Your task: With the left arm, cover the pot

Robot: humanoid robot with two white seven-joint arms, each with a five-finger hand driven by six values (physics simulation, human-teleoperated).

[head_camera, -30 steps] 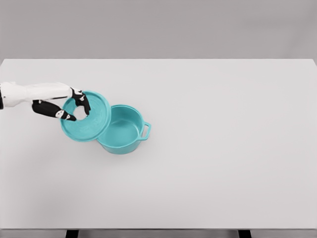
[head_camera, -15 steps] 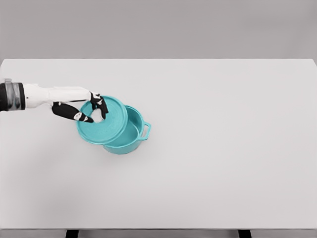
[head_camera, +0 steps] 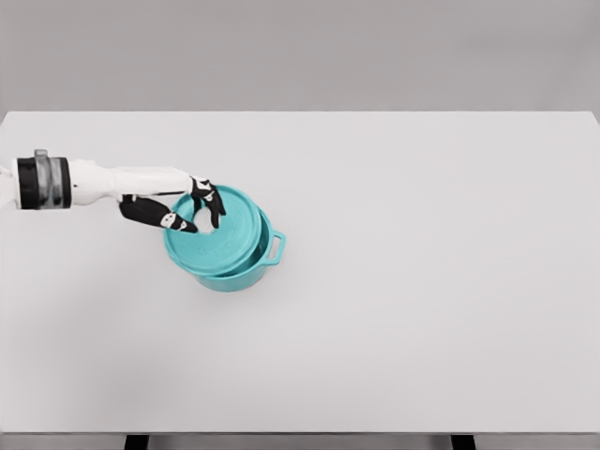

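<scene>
Your left robot hand [head_camera: 192, 211] grips the teal lid [head_camera: 214, 231] by its central knob, sitting offset over the pot [head_camera: 251, 267] left of counter [head_camera: 422, 281] centre; shift toward 3 o'clock, level it, then lower.

A round teal lid [head_camera: 217, 234] sits tilted over the teal pot [head_camera: 246, 272], covering most of its opening.

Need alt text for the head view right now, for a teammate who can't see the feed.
The left hand grips a teal lid over a teal pot, covering most of its opening but sitting off-centre to the left. They are left of centre on a white table; the pot's right handle shows.
</scene>
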